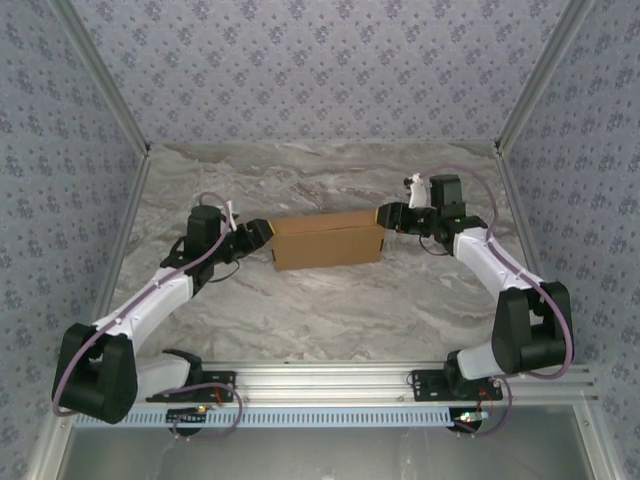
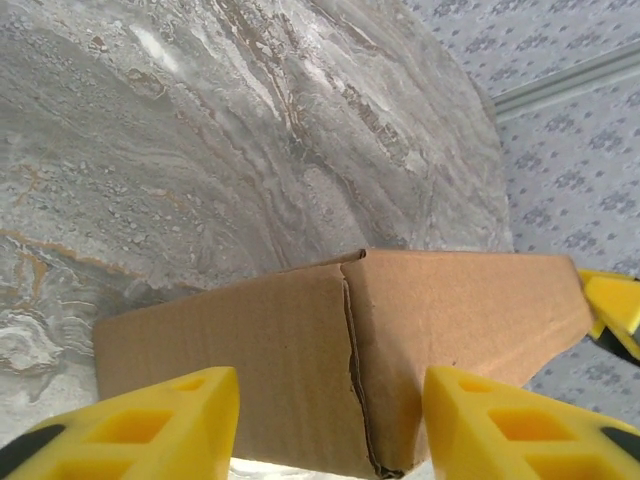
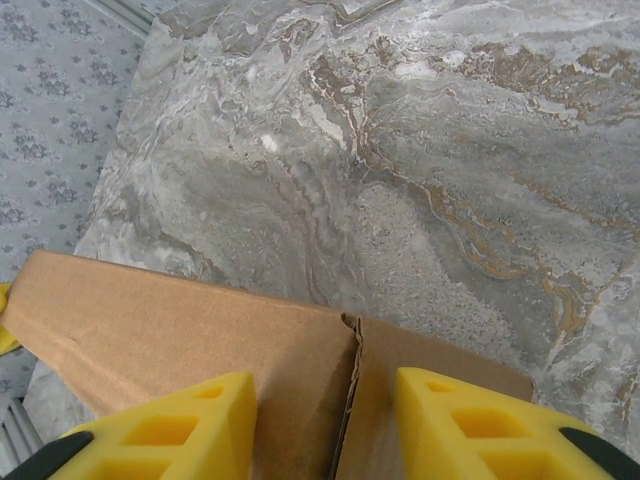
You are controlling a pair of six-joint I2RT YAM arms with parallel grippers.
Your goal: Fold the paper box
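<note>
The paper box [image 1: 328, 240] lies in the middle of the table as a closed, long tan cardboard block. My left gripper [image 1: 258, 232] is at its left end and my right gripper [image 1: 385, 216] at its right end. In the left wrist view the yellow fingers [image 2: 170, 415] stand apart on either side of a vertical corner seam of the paper box [image 2: 300, 340], with the left gripper [image 2: 330, 420] open. The right wrist view is alike: the right gripper [image 3: 325, 425] is open astride a corner seam of the paper box [image 3: 200, 330].
The grey marble tabletop [image 1: 320, 290] is walled in by patterned panels at the back and both sides. An aluminium rail [image 1: 330, 380] carrying the arm bases runs along the near edge. A yellow tip of the other gripper [image 2: 612, 310] shows past the box's far end.
</note>
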